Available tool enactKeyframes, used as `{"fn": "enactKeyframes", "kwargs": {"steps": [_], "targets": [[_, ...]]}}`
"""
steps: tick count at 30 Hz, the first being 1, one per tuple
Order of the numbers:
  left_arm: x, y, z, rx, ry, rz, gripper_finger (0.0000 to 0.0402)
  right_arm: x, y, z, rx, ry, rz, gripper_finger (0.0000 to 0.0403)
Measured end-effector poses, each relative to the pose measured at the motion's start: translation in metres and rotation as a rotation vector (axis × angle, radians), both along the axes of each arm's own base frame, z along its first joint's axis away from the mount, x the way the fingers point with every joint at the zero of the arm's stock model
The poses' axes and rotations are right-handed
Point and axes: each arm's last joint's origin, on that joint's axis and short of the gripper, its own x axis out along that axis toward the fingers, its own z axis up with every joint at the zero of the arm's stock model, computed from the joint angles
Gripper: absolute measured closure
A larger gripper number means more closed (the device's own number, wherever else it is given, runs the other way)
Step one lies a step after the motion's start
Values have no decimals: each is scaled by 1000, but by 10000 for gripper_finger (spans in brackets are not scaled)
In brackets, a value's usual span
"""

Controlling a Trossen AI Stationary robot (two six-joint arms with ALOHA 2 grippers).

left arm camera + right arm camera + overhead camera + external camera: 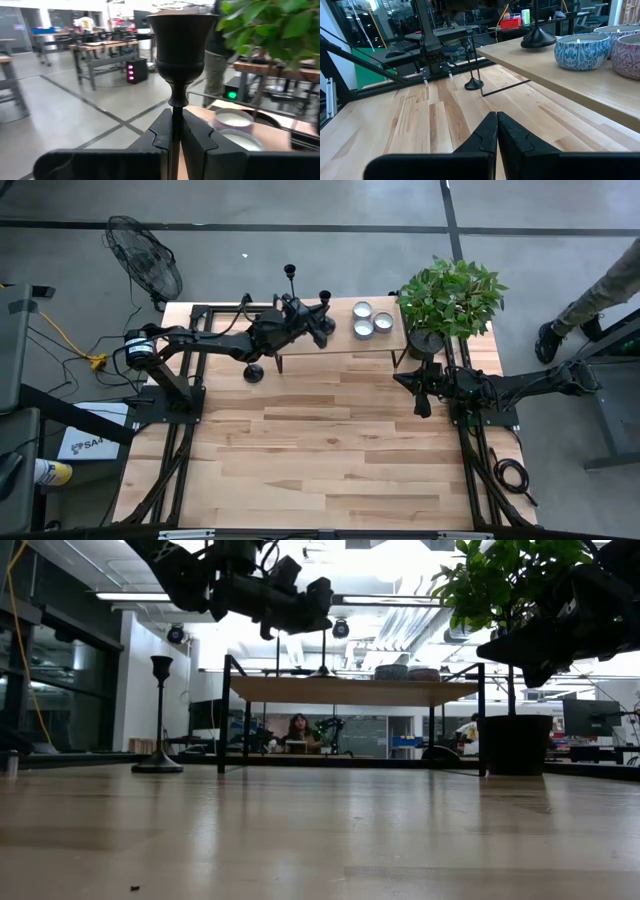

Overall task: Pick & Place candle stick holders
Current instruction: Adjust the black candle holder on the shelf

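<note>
L gripper (171, 142) jaws clamping candle stick holder (180, 47) by its thin stem, keeping it upright over shelf (340, 343), 12 o'clock | R gripper (496, 131) idling closed, empty, 3 o'clock

Two dark jointed arms, matte black gripper (171, 137) fingers with notched, angular inner edges

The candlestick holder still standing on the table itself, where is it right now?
In the high view that candlestick holder stands on the left side of the table, just in front of the raised shelf's left end, below the left claw.
</note>
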Motion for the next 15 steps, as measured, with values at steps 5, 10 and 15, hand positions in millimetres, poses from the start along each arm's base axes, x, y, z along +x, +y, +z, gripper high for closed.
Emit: {"fn": "enactKeyframes", "kwargs": {"steps": [5, 10, 15], "targets": [[-1, 1, 0, 4, -1, 42, 382, 0, 0, 0, 0, 0, 0, 398], [-2, 2, 1, 3, -12, 87, 382, 0, 0, 0, 0, 0, 0, 398], [-3, 3, 1, -2, -14, 144, 382, 0, 0, 0, 0, 0, 0, 398]]}}
